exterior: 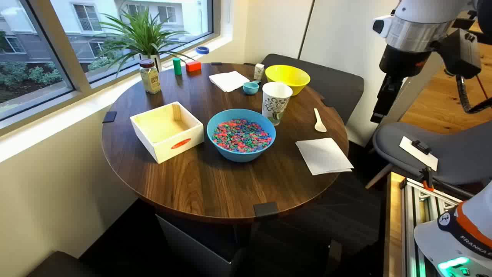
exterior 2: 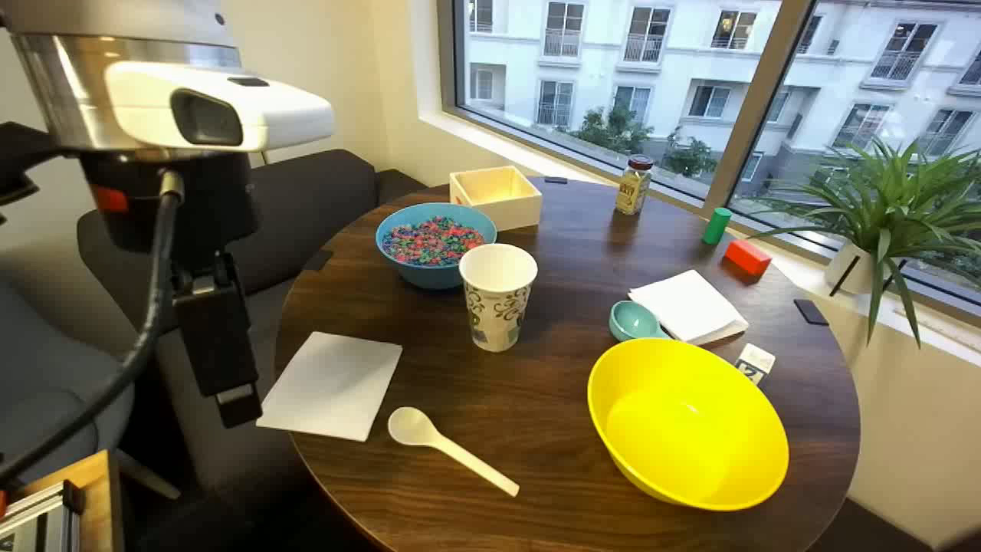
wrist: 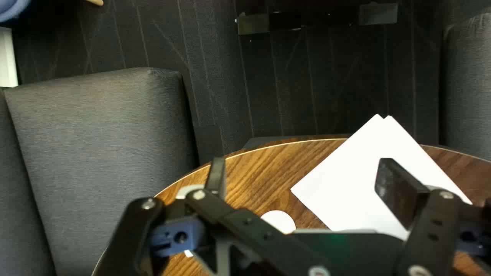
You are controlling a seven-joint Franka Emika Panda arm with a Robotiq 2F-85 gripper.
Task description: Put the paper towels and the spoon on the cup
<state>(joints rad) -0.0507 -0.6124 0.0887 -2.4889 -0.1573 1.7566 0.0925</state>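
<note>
Big one first: the round table, dark wood, fills the middle of an exterior view. The robot arm angles down at the upper right, its gripper hanging below, and the wrist view settles it: the jaws stand wide apart. Upper left, the potted plant fans out its long leaves. Swing to the yellow bowl, a blaze of colour at the lower right of an exterior view, and, up and left of centre, the blue bowl, loaded with coloured bits, the pale wooden box just beside it. Left side of the frame, the paper towels lie flat, one corner poking out over the table's edge; right of centre, a second white pile. Dead centre, the cup stands upright near the blue bowl, its curly pattern showing. Up and right of centre, the jar with its dark lid. Lower middle, and there's the spoon, flat on the wood, its rounded end nearest the paper towels. Down to the small stuff: the teal scoop by the second white pile, the red block and green cylinder side by side at the right, and the little white block tucked close to the yellow bowl's rim.
</note>
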